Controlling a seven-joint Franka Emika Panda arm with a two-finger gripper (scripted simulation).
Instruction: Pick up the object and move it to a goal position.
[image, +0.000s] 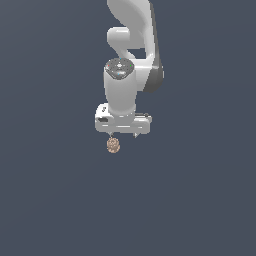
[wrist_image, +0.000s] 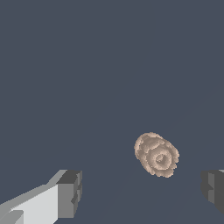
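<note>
Claw (image: 123, 135) spread wide, holding nothing; object (wrist_image: 156, 155) below, nearer one fingertip (wrist_image: 70, 192), untouched.

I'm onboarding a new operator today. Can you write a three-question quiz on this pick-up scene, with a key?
1. True or false: the gripper is shut on the object.
2. Multiple choice: in the wrist view, the object lies (A) clamped between the pads, (B) apart from both fingers, touching neither, (C) out of sight.
3. Fill in: in the exterior view the object shows just ____ the gripper.

Key: 1 false, the jaws stand wide apart; 2 B; 3 below.
</note>
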